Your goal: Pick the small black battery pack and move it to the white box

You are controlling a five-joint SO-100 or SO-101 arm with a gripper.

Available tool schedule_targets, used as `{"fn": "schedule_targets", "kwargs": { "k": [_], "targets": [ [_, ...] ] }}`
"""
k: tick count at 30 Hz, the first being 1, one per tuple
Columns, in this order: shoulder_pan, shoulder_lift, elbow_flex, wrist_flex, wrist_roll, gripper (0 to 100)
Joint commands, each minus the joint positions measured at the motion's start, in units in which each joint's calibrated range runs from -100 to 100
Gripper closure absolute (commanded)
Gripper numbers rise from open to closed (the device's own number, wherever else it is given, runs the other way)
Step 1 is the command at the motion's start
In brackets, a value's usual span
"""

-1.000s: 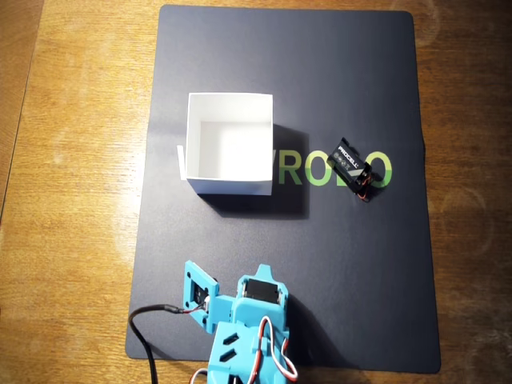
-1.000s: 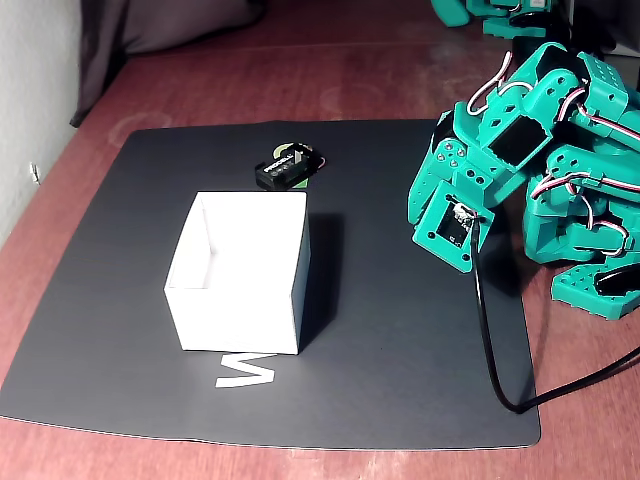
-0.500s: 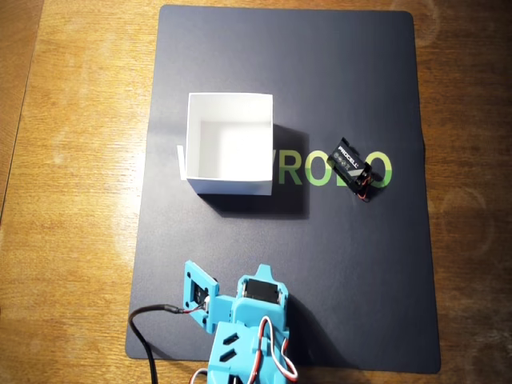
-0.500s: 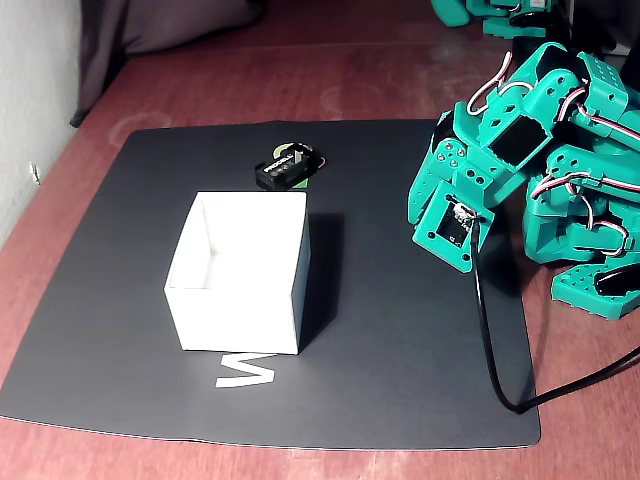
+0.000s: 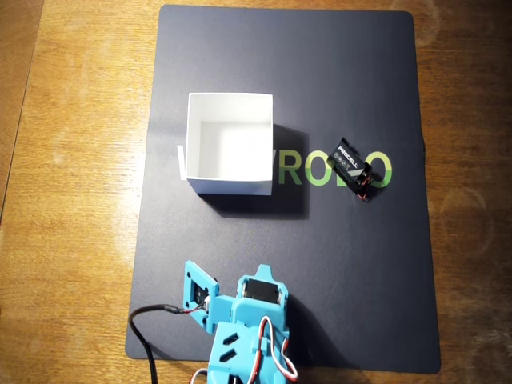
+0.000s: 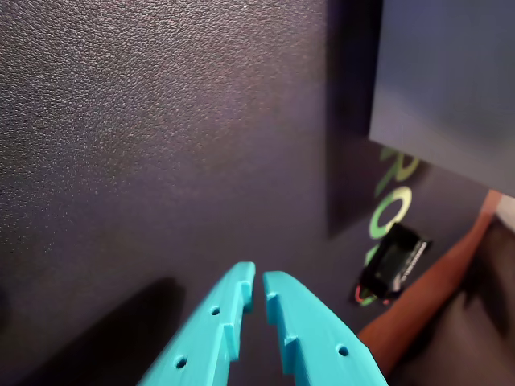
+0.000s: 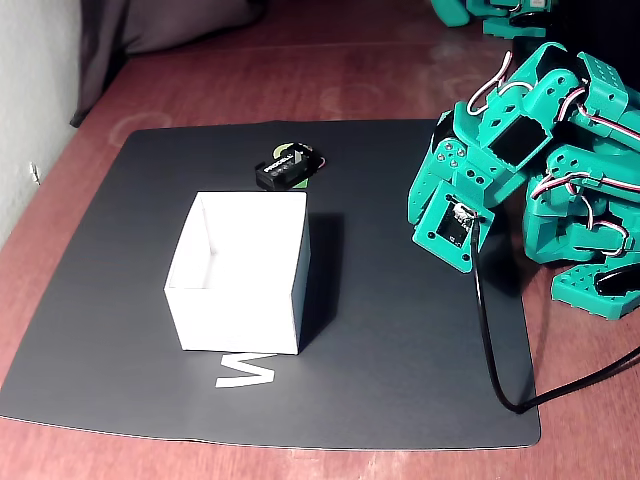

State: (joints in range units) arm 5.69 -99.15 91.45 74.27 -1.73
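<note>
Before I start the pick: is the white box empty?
Empty: the square white card box shows bare floor; the small black battery pack lies outside.

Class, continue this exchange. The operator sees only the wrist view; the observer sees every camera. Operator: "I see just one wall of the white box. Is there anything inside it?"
Observer: No. The overhead view shows the white box open on top, with a bare white floor.
Operator: Does the battery pack touch the box?
Observer: No. In the overhead view, the battery pack lies to the right of the box, clear of it, on the green lettering.
Operator: How is the arm posed?
Observer: In the fixed view, the arm is folded low at the right edge of the mat.
</note>
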Motion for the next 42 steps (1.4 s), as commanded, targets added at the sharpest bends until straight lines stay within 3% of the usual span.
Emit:
{"fn": "schedule_targets", "kwargs": {
  "k": [1, 18, 25, 33, 38, 42],
  "targets": [
    [-0.3, 0.0, 0.0, 0.0, 0.0, 99],
    [-0.3, 0.2, 0.0, -1.0, 0.1, 99],
    [0.5, 2.8, -6.0, -2.8, 6.5, 99],
    [1.3, 27.9, -31.0, -2.5, 10.1, 99],
    [14.3, 48.0, -55.2, -2.8, 14.6, 99],
    [18.2, 61.5, -67.7, -2.2, 14.6, 99]
  ]
}}
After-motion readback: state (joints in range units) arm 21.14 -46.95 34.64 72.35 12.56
